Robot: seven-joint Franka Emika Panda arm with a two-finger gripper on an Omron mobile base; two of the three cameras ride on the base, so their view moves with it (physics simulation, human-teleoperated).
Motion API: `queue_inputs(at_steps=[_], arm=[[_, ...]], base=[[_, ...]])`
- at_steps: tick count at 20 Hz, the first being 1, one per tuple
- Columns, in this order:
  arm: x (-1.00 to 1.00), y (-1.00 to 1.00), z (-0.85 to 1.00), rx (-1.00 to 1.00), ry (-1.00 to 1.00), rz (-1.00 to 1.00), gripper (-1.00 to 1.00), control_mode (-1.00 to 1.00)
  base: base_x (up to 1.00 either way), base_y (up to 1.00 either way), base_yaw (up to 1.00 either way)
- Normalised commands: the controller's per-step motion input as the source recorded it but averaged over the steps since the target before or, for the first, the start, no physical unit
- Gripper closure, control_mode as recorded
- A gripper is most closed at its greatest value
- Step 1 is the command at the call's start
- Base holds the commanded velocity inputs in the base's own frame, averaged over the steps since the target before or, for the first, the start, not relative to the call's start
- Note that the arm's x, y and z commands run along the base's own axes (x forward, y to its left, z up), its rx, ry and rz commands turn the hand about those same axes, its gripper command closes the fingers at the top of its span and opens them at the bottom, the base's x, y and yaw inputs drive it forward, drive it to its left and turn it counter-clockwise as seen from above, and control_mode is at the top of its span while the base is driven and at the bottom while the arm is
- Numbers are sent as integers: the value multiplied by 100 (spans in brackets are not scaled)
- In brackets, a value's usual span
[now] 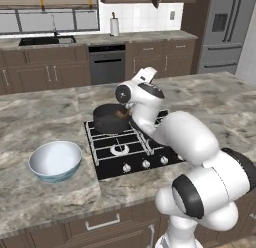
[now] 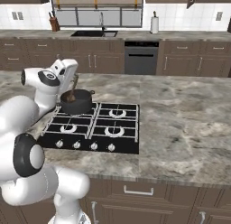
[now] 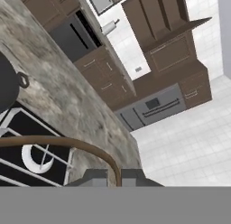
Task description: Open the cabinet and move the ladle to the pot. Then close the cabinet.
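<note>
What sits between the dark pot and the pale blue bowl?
Nothing: left base view shows bare black stove grate and marble counter between dark pot and pale blue bowl.

The robot arm [image 1: 200, 157] is shiny white and made of fat, round parts, like big smooth tubes joined together. Where the parts meet there are dark rings, almost black. One round dark cap with a small light dot sits on the side of a joint near the top. The part at the very top is a white boxy block. The end effector [image 3: 114, 177] has two small dark grey finger tips with flat, square ends.
</note>
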Motion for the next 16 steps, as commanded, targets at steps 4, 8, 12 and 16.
queue_inputs(at_steps=[4, 8, 12, 16], arm=[[37, 11, -15, 0, 0, 0, 100, -100], [6, 4, -16, 0, 0, 0, 100, -100], [1, 5, -23, -1, 0, 0, 100, -100], [7, 6, -16, 0, 0, 0, 100, -100]], base=[[0, 0, 0], [0, 0, 0], [0, 0, 0], [0, 0, 0]])
